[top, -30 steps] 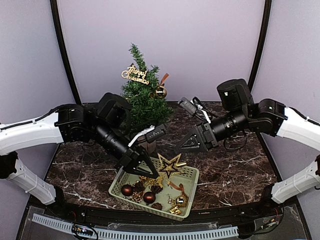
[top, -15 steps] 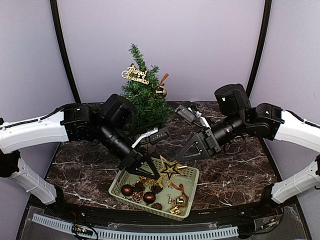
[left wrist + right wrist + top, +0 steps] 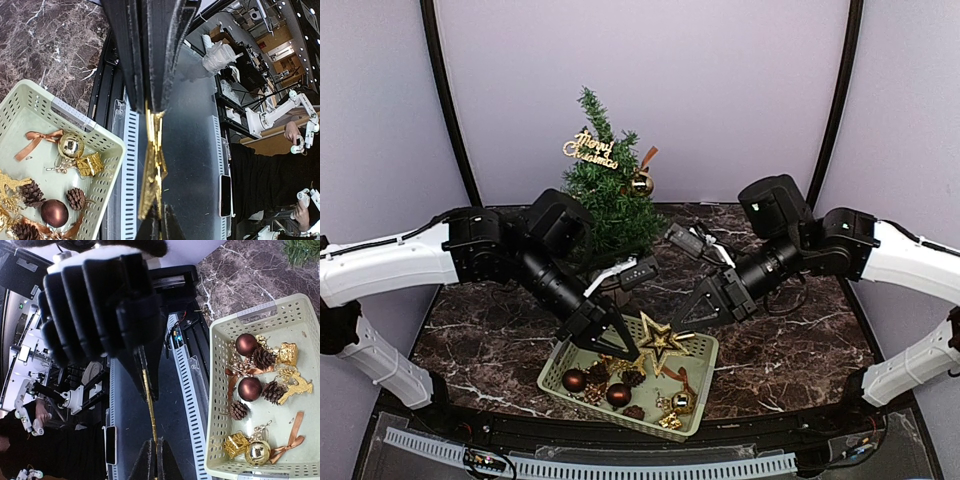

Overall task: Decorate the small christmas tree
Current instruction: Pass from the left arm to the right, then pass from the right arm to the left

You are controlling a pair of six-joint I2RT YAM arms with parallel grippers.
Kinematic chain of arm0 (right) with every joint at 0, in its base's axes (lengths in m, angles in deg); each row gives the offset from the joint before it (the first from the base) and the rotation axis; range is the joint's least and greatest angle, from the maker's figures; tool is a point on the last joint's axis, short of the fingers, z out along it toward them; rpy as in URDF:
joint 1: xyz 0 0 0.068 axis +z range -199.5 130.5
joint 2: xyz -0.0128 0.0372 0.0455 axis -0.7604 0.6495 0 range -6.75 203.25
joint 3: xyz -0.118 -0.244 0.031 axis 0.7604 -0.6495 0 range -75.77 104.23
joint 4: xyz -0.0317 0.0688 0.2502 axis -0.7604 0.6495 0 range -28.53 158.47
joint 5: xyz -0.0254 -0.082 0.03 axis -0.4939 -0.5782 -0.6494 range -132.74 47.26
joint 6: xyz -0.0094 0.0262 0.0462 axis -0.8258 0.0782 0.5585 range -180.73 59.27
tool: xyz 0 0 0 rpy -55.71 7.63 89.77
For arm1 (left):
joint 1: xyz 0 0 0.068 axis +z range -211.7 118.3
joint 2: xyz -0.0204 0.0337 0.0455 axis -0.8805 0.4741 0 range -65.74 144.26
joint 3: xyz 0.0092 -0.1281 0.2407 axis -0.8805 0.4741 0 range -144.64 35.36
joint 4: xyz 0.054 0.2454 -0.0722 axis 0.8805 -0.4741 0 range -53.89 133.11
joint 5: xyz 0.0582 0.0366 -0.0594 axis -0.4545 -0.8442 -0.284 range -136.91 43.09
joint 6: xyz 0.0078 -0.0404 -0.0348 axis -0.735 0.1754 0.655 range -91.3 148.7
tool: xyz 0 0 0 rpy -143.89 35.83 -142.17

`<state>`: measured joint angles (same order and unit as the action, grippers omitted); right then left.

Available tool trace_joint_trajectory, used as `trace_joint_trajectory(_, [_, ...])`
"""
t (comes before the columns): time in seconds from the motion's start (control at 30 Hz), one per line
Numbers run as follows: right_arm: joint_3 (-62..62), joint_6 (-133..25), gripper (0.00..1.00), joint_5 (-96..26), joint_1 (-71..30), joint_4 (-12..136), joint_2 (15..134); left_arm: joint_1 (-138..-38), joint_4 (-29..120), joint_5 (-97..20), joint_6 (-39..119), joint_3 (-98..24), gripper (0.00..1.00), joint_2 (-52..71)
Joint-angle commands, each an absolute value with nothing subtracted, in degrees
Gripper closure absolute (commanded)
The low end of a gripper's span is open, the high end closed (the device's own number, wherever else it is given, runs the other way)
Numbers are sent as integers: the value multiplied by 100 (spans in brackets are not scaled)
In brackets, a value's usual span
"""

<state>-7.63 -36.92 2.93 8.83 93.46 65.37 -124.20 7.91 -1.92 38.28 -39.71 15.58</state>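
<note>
Along the bottom of the overhead view, a white slotted strip (image 3: 620, 466) runs just outside the near edge of the surface. Just beyond it, at lower centre, a pale green basket (image 3: 709, 388) sits a little askew on the dark marble surface (image 3: 790, 350), with its near rim close to that edge. In it lie two dark red balls (image 3: 618, 394), some pine cones (image 3: 634, 378), a gold ball (image 3: 680, 401) beside a brown ribbon, and small gold bits too tangled to name.

Over the basket's far rim is a gold star (image 3: 660, 338); I cannot tell whether it touches the rim. The left tool (image 3: 625, 349) slants in from the left of the frame and is clamped on the star's left side. The right tool (image 3: 683, 328) reaches in from the right, its fingers closed on the opposite point. In both wrist views the star shows edge-on as a thin gold strip, pinched at each end.

Bare marble lies open to the right of the basket and at lower left, under the raised arms.

At upper centre, near the back wall, stands the small christmas tree (image 3: 605, 195). It has a gold "Merry Christmas" sign (image 3: 590, 150) on its upper left and a gold bauble (image 3: 642, 184) on its right. The left arm's bulk covers the tree's lower branches, trunk and base. Both arms are cut off at the frame sides.
</note>
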Motion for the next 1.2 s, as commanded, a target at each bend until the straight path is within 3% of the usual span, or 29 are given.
trace_joint_trajectory(0.0, [-697, -3746, 100, -159, 936, 9190, 6390, -12346, 852, -402, 3814, -4119, 89, 1412])
trace_joint_trajectory(0.03, [-737, -3670, 100, -331, 936, 9010, 6299, -12300, 916, -694, 3856, -4080, 71, 1272])
trace_joint_trajectory(0.13, [-1088, -3313, 100, -1008, 925, 8027, 5811, -12084, 1758, -1306, 4353, -3607, 40, 767])
trace_joint_trajectory(0.2, [-1447, -3064, 100, -1607, 929, 7176, 5446, -11790, 2727, -1495, 4851, -3121, 31, 296])
trace_joint_trajectory(0.33, [-2557, -2552, 100, -2598, 938, 4432, 4837, -11480, 4778, -1591, 5573, -2352, 24, -291])
trace_joint_trajectory(0.53, [-2972, -2682, 100, -3307, 1002, 2367, 5045, -11471, 6155, -2030, 5870, -2299, 22, -25])
trace_joint_trajectory(0.73, [-2446, -3007, 100, -3269, 1054, 2145, 5563, -11475, 6730, -1770, 6052, -2529, 22, 299])
trace_joint_trajectory(0.87, [-2337, -3024, 100, -3222, 1070, 1965, 5782, -11472, 6990, -1776, 6084, -2544, 30, 344])
trace_joint_trajectory(1.0, [-2258, -2967, 100, -3142, 1078, 1863, 5942, -11472, 7382, -1758, 6181, -2499, 48, 387])
trace_joint_trajectory(1.17, [-2227, -2936, 100, -3133, 1078, 1833, 6031, -11474, 7629, -1655, 6221, -2517, 49, 432])
